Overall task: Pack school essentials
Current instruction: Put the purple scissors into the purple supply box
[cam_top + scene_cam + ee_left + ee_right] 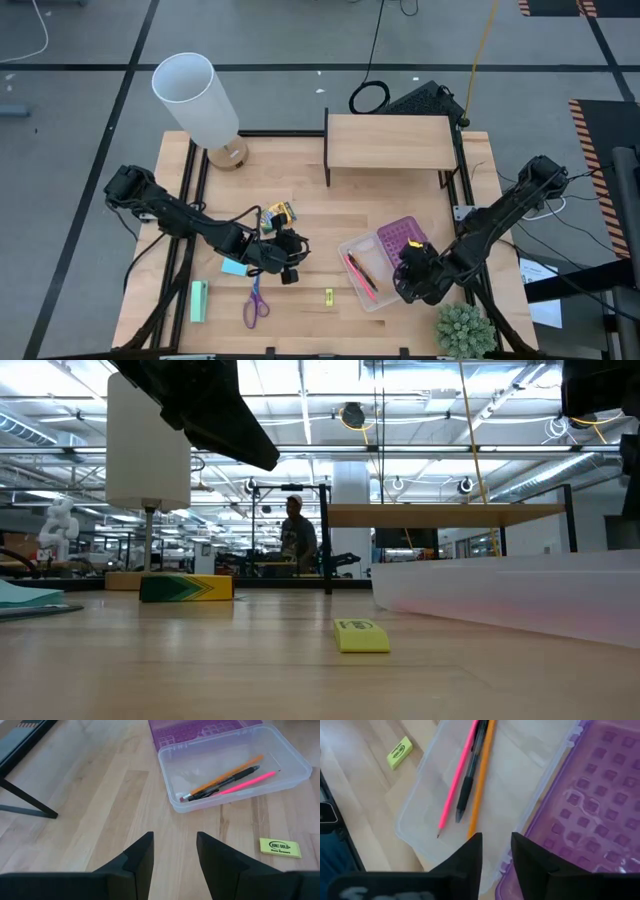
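Wooden tabletop fills the high view, with a white lamp (196, 98) and a small shelf (388, 141) at the back; the left gripper (288, 259) hovers mid-table between the yellow crayon box (279, 213) and the purple-handled scissors (255, 303), near the light-blue note pad (234, 267), while the right gripper (412, 283) hangs over the clear case (352, 248) with its purple lid (403, 237) open. At table height, the yellow eraser (361, 635) lies loose in front of the case. From the left wrist, the fingers (141, 859) stand moderately apart and empty; pink pen (247, 783), black pen (225, 782) and orange pencil (227, 772) already lie in the case. From the right wrist, its fingers (470, 855) are narrowly parted, holding nothing. Packing looks partway done; next, probably, the left gripper must drop onto a loose item and carry it across.
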Tool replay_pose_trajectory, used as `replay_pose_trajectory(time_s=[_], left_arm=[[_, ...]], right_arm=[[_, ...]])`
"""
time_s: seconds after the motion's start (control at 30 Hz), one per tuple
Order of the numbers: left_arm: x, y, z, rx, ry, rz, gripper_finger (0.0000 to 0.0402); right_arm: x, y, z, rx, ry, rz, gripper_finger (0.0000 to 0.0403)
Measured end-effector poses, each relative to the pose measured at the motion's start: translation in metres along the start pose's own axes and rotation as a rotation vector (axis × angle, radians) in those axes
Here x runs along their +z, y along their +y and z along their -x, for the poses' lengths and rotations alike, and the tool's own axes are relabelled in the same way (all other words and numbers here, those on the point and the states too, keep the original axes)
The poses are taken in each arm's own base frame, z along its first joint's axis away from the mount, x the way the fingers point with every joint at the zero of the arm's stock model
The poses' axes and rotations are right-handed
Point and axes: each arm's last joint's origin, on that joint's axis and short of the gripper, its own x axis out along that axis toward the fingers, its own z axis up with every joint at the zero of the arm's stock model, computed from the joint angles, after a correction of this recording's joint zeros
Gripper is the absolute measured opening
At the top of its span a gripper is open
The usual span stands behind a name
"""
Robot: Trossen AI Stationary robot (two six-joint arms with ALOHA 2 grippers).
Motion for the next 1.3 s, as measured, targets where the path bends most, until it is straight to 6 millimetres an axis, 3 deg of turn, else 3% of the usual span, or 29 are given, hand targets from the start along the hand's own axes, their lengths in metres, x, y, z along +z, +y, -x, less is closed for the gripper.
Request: replay_pose_trajectory(time_s=[0.27,0.7,1.03,1.3], left_arm=[[0.0,0.0,0.0,0.001,0.002,-0.001,0.0152],[-0.008,0.006,-0.001,0.07,0.069,0.037,0.0152],[-0.034,0.003,0.004,0.11,0.178,0.162,0.0152],[-0.062,-0.022,0.019,-0.053,0.283,0.124,0.0152]], right_arm=[[0.001,-0.001,0.001,0.019,-0.025,0.087,0.0113],[0.023,-0.001,0.033,0.004,-0.447,0.434,0.0114],[0.028,-0.003,0.041,-0.009,-0.488,0.527,0.0114],[0.027,-0.003,0.04,-0.012,-0.484,0.537,0.0114]])
